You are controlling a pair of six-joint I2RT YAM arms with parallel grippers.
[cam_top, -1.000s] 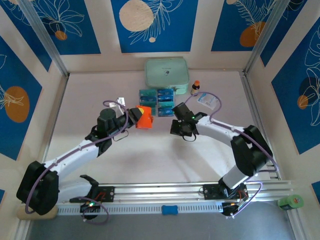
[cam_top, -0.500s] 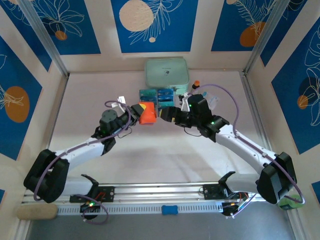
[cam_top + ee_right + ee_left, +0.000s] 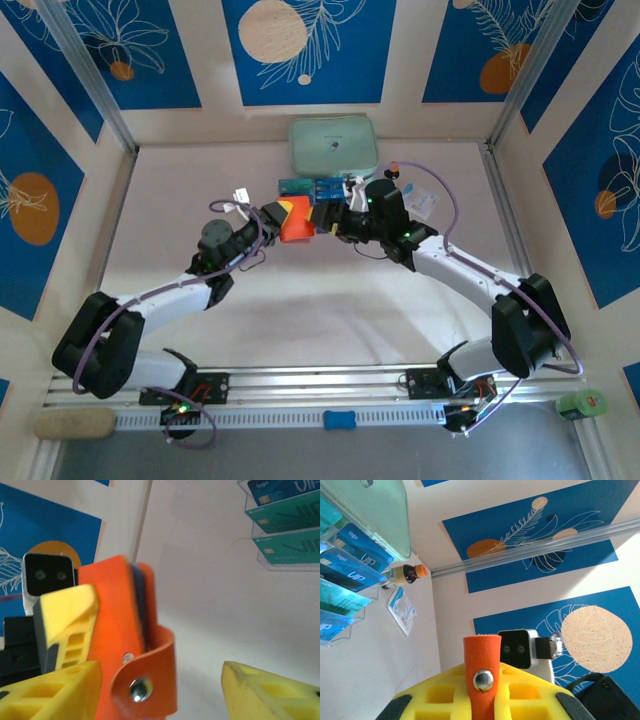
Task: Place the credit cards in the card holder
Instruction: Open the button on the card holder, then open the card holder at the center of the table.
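1. Card holder (image 3: 293,224), orange and folded shut, hangs at mid-table between the two arms, in front of the mint-green zip case (image 3: 334,145) at the back wall. The left gripper (image 3: 282,218) is clamped on it, one yellow finger on each broad face.
2. Behind it stands the clear plastic rack (image 3: 287,565), just in front of the green case, with its tiers stepping upward.
3. You can expect the holder to be light and soft, so it will likely flex or swing if pushed. The right gripper (image 3: 322,217) faces it with jaws standing apart and nothing pinched between them. Its best hold looks to be the free edge opposite the left fingers.
4. Seen from the right wrist, the holder stands on edge with its broad faces to the sides. It is oblong, with its long axis running front to back in the top view, and the thin edge is what faces you.
5. Credit cards (image 3: 357,550), teal and blue, sit in the rack's tiers with faces slanted and long edges running side to side in the top view. Judge them stiff, thin and slick, and pinch each across its exposed upper edge.
6. The snap strap (image 3: 160,655) curls round the holder's near edge toward the right gripper, and its metal stud (image 3: 140,689) faces that camera. Whether it is fastened you cannot tell.
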